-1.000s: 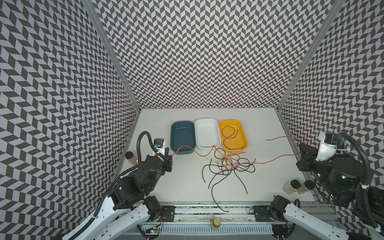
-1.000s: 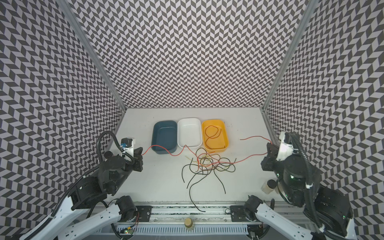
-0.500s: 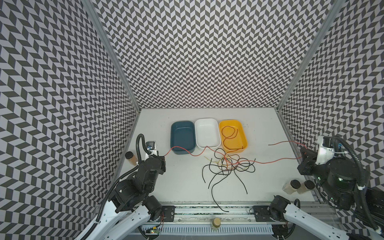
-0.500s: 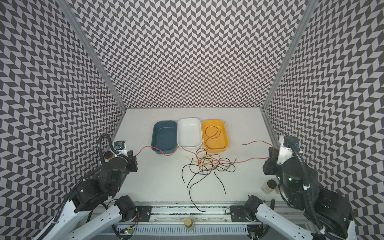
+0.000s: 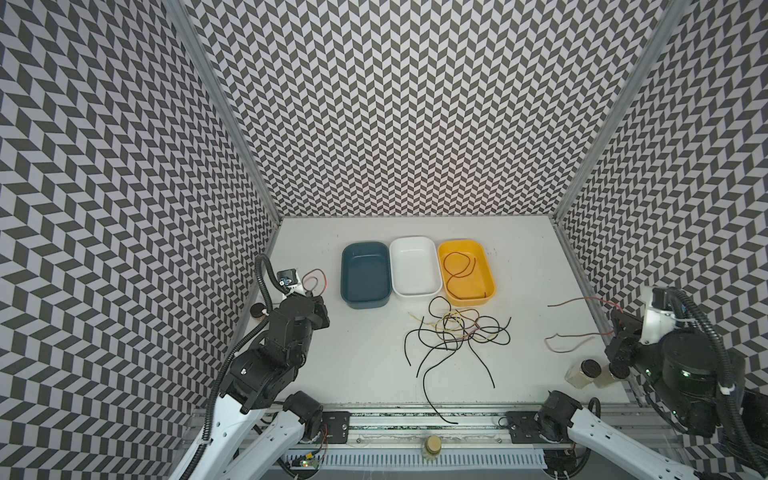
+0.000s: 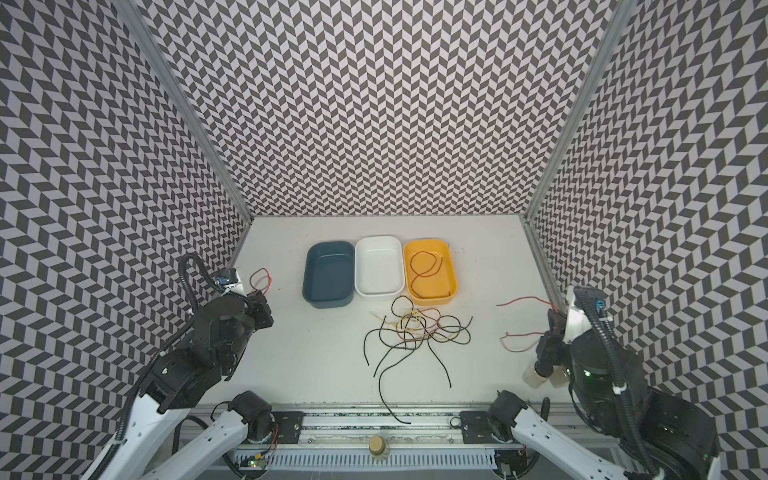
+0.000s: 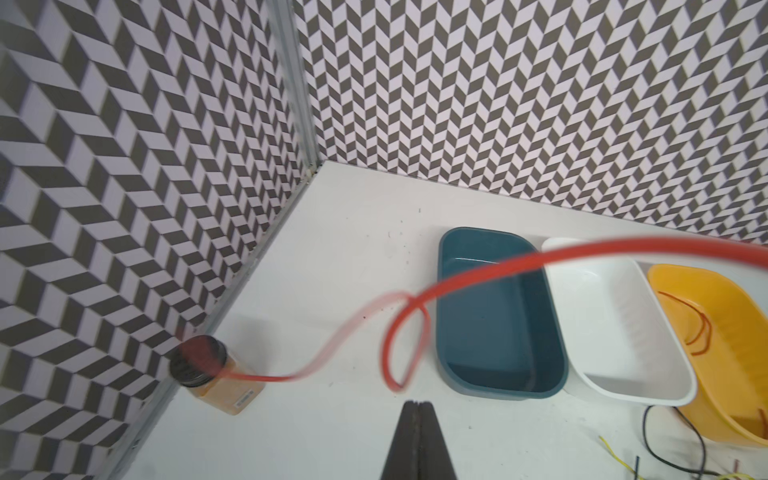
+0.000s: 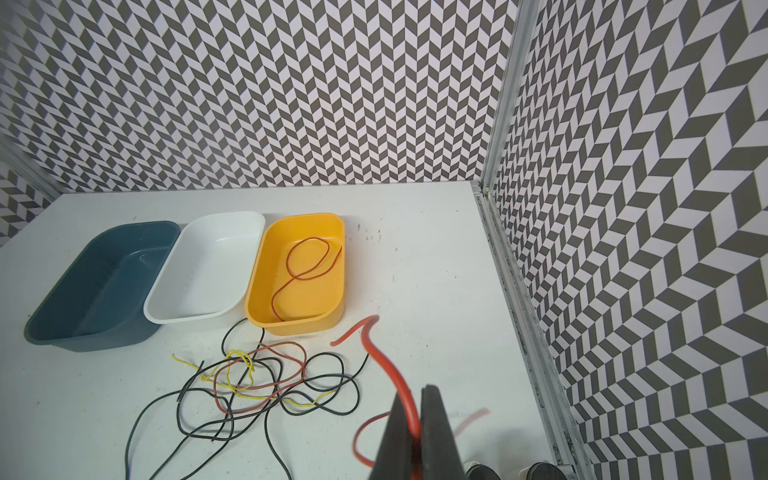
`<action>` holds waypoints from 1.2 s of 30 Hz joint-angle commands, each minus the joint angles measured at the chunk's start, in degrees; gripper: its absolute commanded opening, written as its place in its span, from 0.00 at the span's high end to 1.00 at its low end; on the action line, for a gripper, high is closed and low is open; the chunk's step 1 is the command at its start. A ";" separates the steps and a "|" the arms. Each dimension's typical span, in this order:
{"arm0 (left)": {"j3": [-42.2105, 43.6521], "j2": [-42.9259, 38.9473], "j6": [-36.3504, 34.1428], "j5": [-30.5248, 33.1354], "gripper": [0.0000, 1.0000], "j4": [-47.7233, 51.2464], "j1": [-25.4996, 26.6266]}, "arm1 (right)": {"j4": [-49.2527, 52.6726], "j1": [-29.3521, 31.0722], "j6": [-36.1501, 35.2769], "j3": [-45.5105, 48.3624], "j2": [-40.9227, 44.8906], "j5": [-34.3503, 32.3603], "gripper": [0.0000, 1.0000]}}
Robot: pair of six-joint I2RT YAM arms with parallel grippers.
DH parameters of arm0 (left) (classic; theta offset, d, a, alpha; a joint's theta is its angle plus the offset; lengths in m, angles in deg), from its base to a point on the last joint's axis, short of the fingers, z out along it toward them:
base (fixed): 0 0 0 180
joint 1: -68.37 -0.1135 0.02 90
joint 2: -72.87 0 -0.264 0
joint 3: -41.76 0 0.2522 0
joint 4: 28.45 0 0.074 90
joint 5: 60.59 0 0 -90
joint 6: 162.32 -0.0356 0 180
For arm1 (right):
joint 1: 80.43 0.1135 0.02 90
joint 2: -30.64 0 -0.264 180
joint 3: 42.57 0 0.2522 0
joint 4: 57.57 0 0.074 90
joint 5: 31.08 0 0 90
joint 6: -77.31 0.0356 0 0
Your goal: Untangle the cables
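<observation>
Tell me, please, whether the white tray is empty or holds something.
Empty. The white tray shows a bare floor in both top views and the right wrist view; nothing lies in it.

Walls (image 5: 395,124): dark grey and white chevron.
Table (image 5: 365,365): plain white.
Trays, 9 to 3 o'clock: teal tray (image 5: 365,274), white tray (image 5: 415,268), yellow tray (image 5: 484,274).
Cables (image 5: 455,334) at centre: black, dull red, pale yellow.
Red cable (image 8: 388,370) at 3 o'clock: bright orange-red.
Coiled cable (image 8: 289,259) inside yellow tray: dark red.
Jars (image 5: 582,374): black lids, amber bodies.
Arms (image 5: 286,345): black, white lower links.
</observation>
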 commanded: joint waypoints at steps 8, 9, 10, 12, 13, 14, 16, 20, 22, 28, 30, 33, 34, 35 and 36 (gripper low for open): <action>6.76 -6.78 3.29 -13.52 1.00 -6.21 -0.06 | -11.05 0.34 -6.54 -4.50 -8.83 8.26 1.00; 7.22 -6.85 3.48 -13.59 1.00 -5.69 -0.07 | -11.95 0.31 -7.19 -5.14 -9.84 8.26 1.00; 7.58 -6.80 3.68 -13.77 1.00 -5.05 0.02 | -12.98 0.32 -7.68 -6.08 -11.11 8.39 1.00; 8.22 -6.82 3.87 -13.87 1.00 -3.79 0.09 | -14.93 0.33 -8.50 -7.73 -13.37 8.82 1.00; 8.39 -6.84 3.88 -13.80 1.00 -3.19 0.11 | -15.97 0.31 -8.84 -8.70 -14.74 9.18 1.00; 8.43 -7.76 3.88 -13.66 1.00 -2.76 0.20 | -16.70 0.33 -9.16 -9.64 -16.19 9.67 1.00; 8.45 -8.89 3.88 -13.41 1.00 -2.69 0.29 | -18.13 0.31 -9.48 -11.40 -18.74 10.80 1.00; 8.78 -8.60 2.93 -13.28 1.00 -2.43 0.29 | -21.37 0.25 -10.86 -13.68 -23.10 12.66 1.00; 8.92 -8.01 2.74 -14.10 1.00 -2.57 0.37 | -22.39 0.14 -11.62 -14.70 -25.04 13.22 1.00; 8.13 -3.71 2.52 -14.67 1.00 -1.64 0.81 | -25.51 -2.57 -14.45 -17.80 -30.20 14.45 1.00; 8.12 -3.32 2.44 -14.71 1.00 -1.72 0.81 | -27.10 -4.43 -14.98 -18.14 -31.66 16.81 1.00; 8.29 -3.28 2.46 -14.74 1.00 -1.89 0.90 | -29.60 -8.07 -15.63 -18.27 -34.21 20.52 1.00; 8.39 -3.28 2.46 -14.82 1.00 -1.93 0.99 | -31.05 -9.38 -15.58 -17.74 -34.85 21.42 1.00; 8.41 -3.28 2.39 -14.76 1.00 -1.98 0.99 | -32.16 -10.54 -15.42 -17.48 -35.68 22.51 1.00; 8.42 -3.05 2.30 -14.69 1.00 -1.99 0.99 | -33.18 -11.88 -14.95 -17.42 -36.71 24.25 1.00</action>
